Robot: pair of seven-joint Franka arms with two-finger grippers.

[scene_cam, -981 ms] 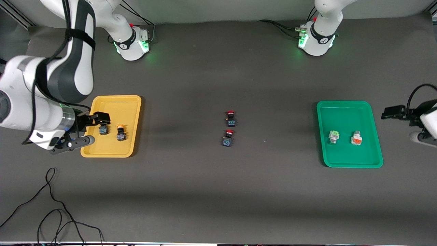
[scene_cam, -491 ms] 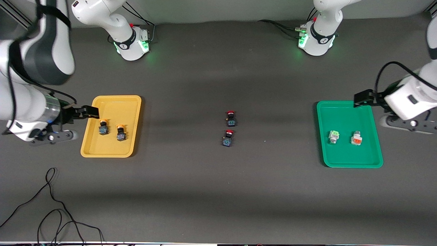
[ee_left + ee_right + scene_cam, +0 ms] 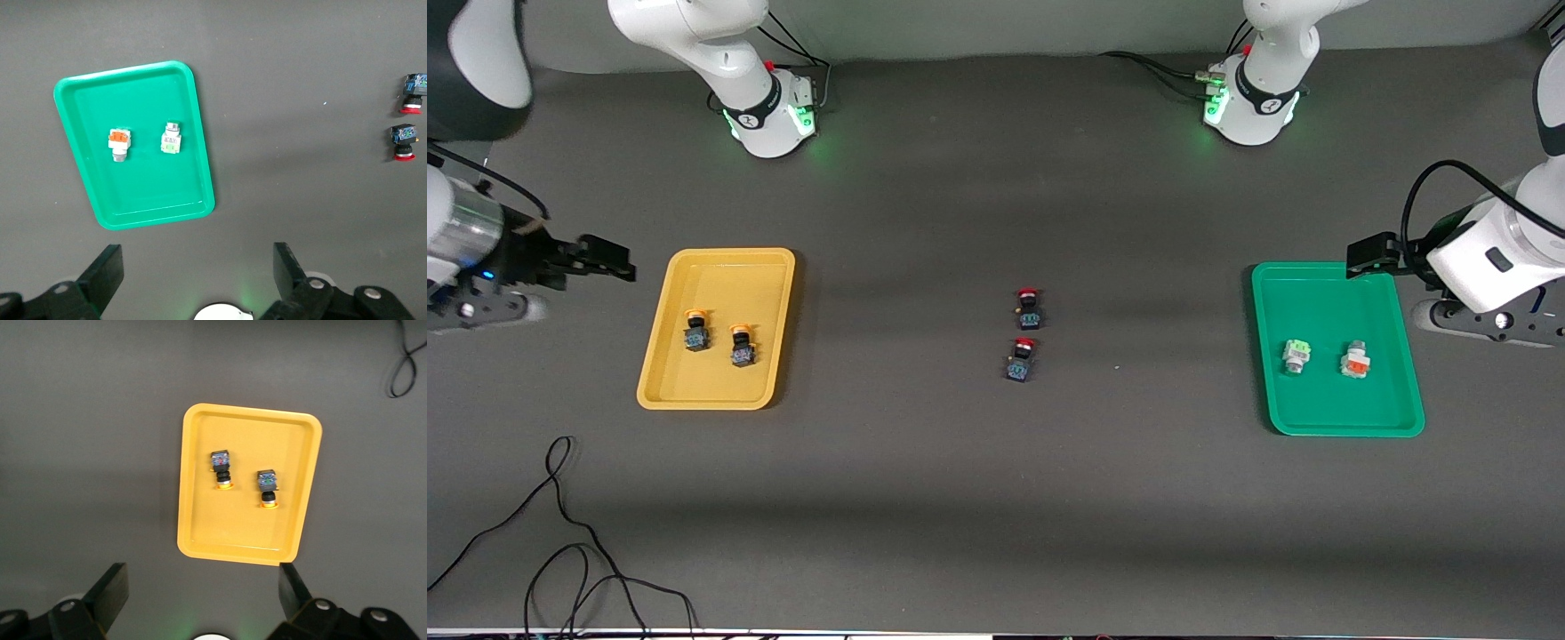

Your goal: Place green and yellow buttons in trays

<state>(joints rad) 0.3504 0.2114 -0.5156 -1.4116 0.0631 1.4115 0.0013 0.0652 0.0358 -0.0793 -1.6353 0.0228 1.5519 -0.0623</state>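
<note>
The yellow tray (image 3: 716, 387) holds two yellow-capped buttons (image 3: 696, 331) (image 3: 741, 346), also seen in the right wrist view (image 3: 221, 468) (image 3: 268, 487). The green tray (image 3: 1334, 409) holds the white button with the green block (image 3: 1296, 356) and the one with the orange block (image 3: 1355, 361), both also in the left wrist view (image 3: 171, 139) (image 3: 119, 142). My right gripper (image 3: 609, 267) is open and empty, off the yellow tray's (image 3: 233, 530) edge at the right arm's end. My left gripper (image 3: 1369, 255) is open and empty by the green tray's (image 3: 147, 183) corner.
Two red-capped black-blue switches (image 3: 1029, 308) (image 3: 1021, 359) lie mid-table between the trays, and show in the left wrist view (image 3: 413, 90) (image 3: 403, 139). A black cable (image 3: 560, 533) loops on the table near the front camera at the right arm's end.
My right gripper has drawn away from over the yellow tray, leaving the yellow-capped button lying in it. My left gripper moved toward the green tray's corner, then stayed still.
</note>
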